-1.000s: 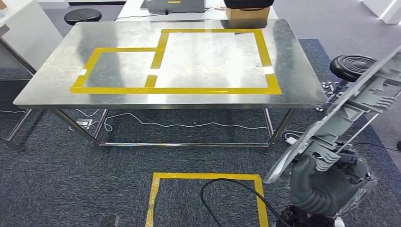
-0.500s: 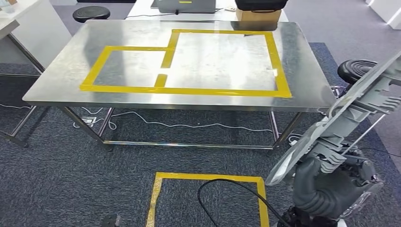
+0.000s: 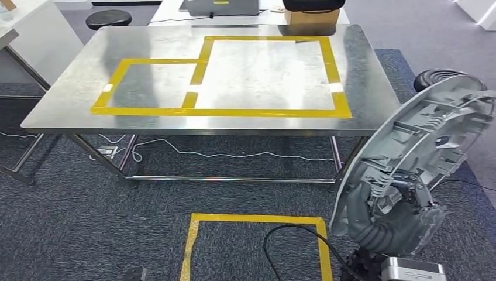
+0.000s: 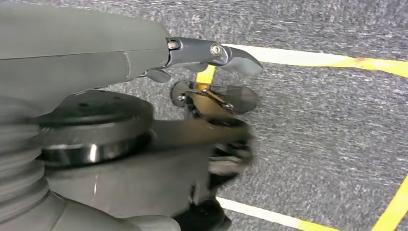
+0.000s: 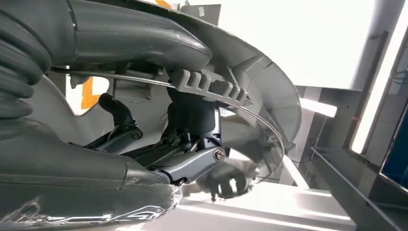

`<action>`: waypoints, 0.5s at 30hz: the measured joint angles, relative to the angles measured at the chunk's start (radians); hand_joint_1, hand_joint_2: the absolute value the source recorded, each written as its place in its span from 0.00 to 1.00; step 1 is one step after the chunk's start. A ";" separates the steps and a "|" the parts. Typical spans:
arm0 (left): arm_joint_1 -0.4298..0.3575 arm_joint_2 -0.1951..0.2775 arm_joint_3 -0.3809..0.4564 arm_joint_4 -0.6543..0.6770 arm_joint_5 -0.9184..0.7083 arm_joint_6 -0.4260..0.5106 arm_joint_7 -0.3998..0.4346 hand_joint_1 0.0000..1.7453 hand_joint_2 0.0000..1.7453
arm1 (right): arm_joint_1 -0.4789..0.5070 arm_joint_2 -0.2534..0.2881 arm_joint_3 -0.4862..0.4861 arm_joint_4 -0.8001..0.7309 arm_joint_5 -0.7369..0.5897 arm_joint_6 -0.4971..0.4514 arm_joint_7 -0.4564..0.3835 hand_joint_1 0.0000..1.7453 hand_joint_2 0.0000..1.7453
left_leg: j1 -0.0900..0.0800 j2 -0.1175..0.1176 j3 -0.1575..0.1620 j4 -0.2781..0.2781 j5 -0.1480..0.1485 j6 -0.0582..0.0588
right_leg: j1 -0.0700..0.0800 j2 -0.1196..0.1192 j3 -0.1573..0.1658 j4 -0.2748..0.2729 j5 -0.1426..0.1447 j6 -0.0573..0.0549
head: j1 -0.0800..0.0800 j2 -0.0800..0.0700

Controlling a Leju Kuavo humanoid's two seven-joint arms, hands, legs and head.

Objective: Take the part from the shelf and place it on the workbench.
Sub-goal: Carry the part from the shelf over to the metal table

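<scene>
Part now broadside above right hand

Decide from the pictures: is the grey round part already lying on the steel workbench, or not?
Not yet. The grey part is tilted on edge, held by the right hand over the carpet, beside the workbench, whose taped areas are bare.

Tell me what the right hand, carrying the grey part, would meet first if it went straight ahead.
Probably the near right edge of the steel workbench. The right hand holds the round grey part low beside that corner, and the part's rim would likely arrive before the fingers; depth is unclear.
</scene>
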 joint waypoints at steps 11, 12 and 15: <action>0.002 -0.002 0.009 -0.001 -0.007 0.000 0.000 0.00 1.00 | -0.001 -0.001 -0.002 0.012 0.012 -0.013 -0.002 1.00 1.00 | 0.003 -0.001 0.025 -0.057 0.008 0.033 | -0.002 -0.002 -0.133 0.265 -0.111 0.041 | 0.013 0.000; 0.003 -0.003 0.009 -0.001 -0.007 -0.001 0.000 0.00 1.00 | -0.001 -0.001 -0.002 0.013 0.012 -0.014 -0.002 1.00 1.00 | 0.003 -0.003 0.027 -0.057 0.007 0.033 | -0.003 -0.002 -0.114 0.224 -0.082 0.041 | 0.013 0.000; 0.002 -0.003 0.010 -0.001 -0.008 -0.009 -0.009 0.00 1.00 | -0.001 -0.001 0.000 0.014 0.017 -0.018 -0.003 1.00 1.00 | 0.000 -0.007 0.031 -0.052 0.002 0.022 | -0.004 -0.001 -0.017 0.030 0.001 0.036 | 0.012 0.000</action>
